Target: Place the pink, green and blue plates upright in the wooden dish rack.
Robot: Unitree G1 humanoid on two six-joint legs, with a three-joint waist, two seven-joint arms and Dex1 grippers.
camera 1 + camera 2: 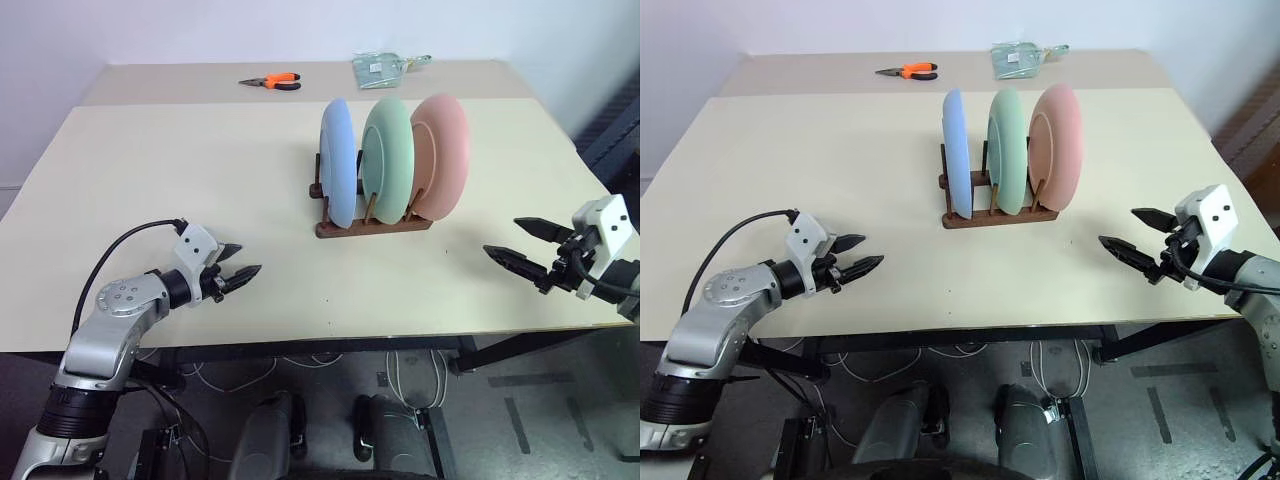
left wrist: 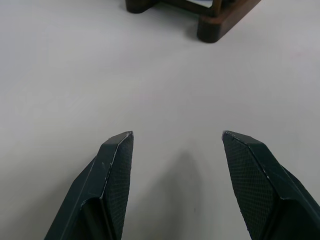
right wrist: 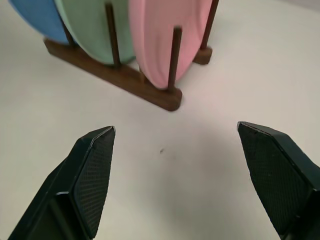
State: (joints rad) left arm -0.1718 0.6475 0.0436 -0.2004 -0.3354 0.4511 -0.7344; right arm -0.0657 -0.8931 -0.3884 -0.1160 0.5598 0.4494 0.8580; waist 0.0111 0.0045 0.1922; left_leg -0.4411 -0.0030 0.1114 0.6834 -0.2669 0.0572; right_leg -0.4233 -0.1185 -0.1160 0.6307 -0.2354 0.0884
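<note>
- While all three plates stand on edge in the wooden dish rack, at about 12 o'clock from the robot on the table, little looks left to do, so the main risk is disturbing what is set
- From 9 o'clock to 3 o'clock the order reads blue plate, green plate, pink plate; the pink plate sits in the end slot and leans a little outward, so a knock could tip it off that end
- Right gripper hangs at roughly 4 o'clock from the rack, well apart from it, jaws spread wide and empty; a careless sweep toward 10 o'clock would strike the pink plate first
- Left gripper hovers at about 8 o'clock from the rack, jaws partly apart with nothing between them; it points toward the rack's near end, and a push there could slide the light rack
- Orange-handled pliers and a clear packet lie far back, out of harm's way
</note>
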